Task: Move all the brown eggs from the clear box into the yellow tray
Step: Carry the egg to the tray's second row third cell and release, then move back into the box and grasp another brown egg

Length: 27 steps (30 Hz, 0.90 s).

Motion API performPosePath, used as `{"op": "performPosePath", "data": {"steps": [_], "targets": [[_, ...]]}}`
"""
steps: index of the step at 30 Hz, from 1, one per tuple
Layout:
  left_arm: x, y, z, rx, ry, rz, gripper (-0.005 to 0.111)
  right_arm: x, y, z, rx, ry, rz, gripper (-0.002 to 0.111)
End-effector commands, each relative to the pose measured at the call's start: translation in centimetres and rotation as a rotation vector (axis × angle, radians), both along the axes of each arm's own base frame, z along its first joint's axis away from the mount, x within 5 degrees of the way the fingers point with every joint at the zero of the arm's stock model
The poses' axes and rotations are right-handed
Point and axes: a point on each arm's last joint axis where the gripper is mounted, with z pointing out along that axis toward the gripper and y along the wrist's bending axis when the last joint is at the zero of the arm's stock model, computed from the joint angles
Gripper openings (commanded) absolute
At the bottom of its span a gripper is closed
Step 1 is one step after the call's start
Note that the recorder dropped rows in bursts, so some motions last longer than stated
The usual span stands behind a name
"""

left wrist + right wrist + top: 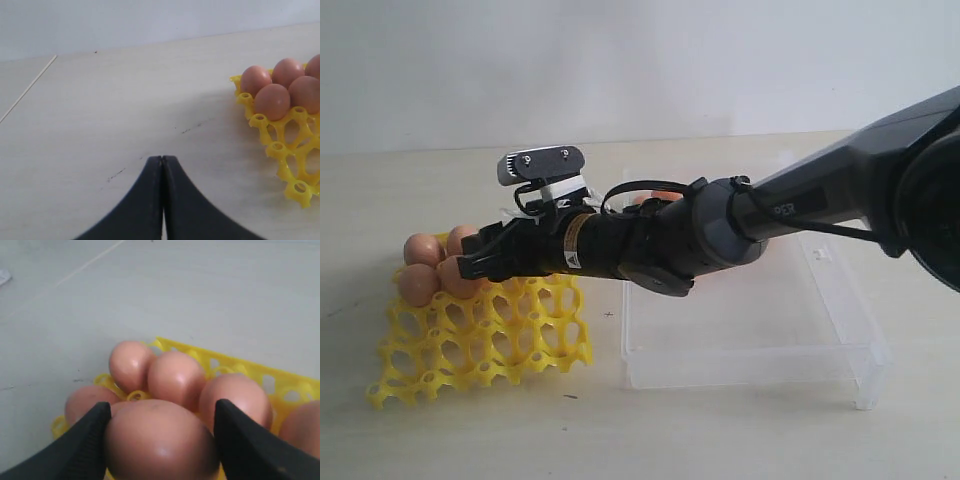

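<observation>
At the L of the ext. view the yellow tray [480,350] is seen lying flat on the pale worktop [720,430]. A group of brown eggs [420,247] is seated in its far L corner, packed close together.

In the L wrist view the left fingers [147,200] are seen pressed together w/ nothing between them, over the worktop. The tray corner and its eggs lie off to one side, well apart. This arm is not seen in the ext. view.

Just R of the egg group, the right fingers [485,262] are held low over the far part of the tray. The black arm [720,225] is stretched in from the R side, across the clear box [750,330]. In the R wrist view one egg [160,440] is pinched between these fingers, w/ a black finger against each flank. Six more eggs are seen in cells just beyond it. Whether the pinched egg rests in a cell cannot be told.

Further R, the clear box is set just beside the tray, not touching it. An orange-brown patch [660,197], prob. another egg, is glimpsed behind the arm at the box's far side.
</observation>
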Motion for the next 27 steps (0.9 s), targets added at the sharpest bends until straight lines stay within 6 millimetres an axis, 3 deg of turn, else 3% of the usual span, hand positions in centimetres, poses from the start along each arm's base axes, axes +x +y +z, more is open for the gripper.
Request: {"op": "performPosePath", "data": {"steps": [1,6,10,13,17,19,23,27], "targets": [[0.0,0.0,0.2,-0.002,-0.018,-0.006,0.0,0.3,-0.2,0.1,-0.015,0.016,-0.021,0.002],[0.0,0.0,0.2,-0.002,-0.018,-0.006,0.0,0.3,-0.3,-0.1,-0.027,0.03,-0.034,0.026],[0.0,0.0,0.2,-0.002,-0.018,-0.006,0.0,0.4,-0.3,-0.1,-0.01,0.075,-0.063,0.058],[0.0,0.0,0.2,-0.002,-0.018,-0.006,0.0,0.4,-0.4,0.3,-0.006,0.078,-0.07,0.067],[0.0,0.0,0.2,-0.002,-0.018,-0.006,0.0,0.4,-0.7,2.9,-0.014,0.051,-0.091,0.066],[0.0,0.0,0.2,-0.002,-0.018,-0.006,0.0,0.4,-1.4,4.8,-0.072,0.044,-0.132,0.059],[0.0,0.0,0.2,-0.002,-0.018,-0.006,0.0,0.1,-5.0,9.3,-0.366,0.003,-0.228,0.036],[0.0,0.0,0.2,-0.002,-0.018,-0.006,0.0,-0.5,-9.0,11.0,-0.662,0.072,-0.19,0.02]]}}
